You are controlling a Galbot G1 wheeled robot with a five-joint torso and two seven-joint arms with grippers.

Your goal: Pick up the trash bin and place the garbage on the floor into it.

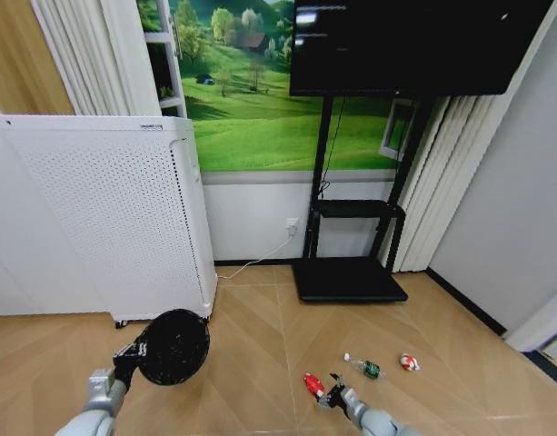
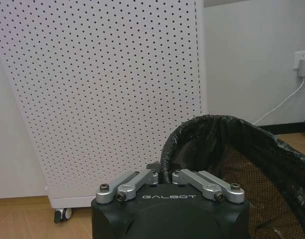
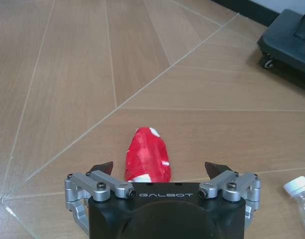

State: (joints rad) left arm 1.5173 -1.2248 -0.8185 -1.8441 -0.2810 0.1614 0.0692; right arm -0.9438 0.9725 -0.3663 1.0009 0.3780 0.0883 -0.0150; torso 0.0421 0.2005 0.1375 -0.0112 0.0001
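Observation:
My left gripper (image 1: 130,354) is shut on the rim of the black trash bin (image 1: 174,346) and holds it tilted above the floor, low on my left. In the left wrist view the fingers (image 2: 159,175) pinch the bin's bag-lined rim (image 2: 227,123). The garbage lies on the wooden floor to the right: a red piece (image 1: 313,383), a clear bottle with a green label (image 1: 364,367) and a red-and-white piece (image 1: 409,362). My right gripper (image 1: 332,392) is down at the red piece, open. In the right wrist view the red piece (image 3: 147,154) lies between the spread fingertips (image 3: 103,167), and the bottle (image 3: 299,191) is off to one side.
A tall white perforated cabinet (image 1: 114,218) on castors stands right behind the bin (image 2: 102,89). A black TV stand (image 1: 351,277) with a screen sits against the back wall; its wheeled base (image 3: 286,37) lies beyond the litter. A white cable runs from a wall socket (image 1: 292,223).

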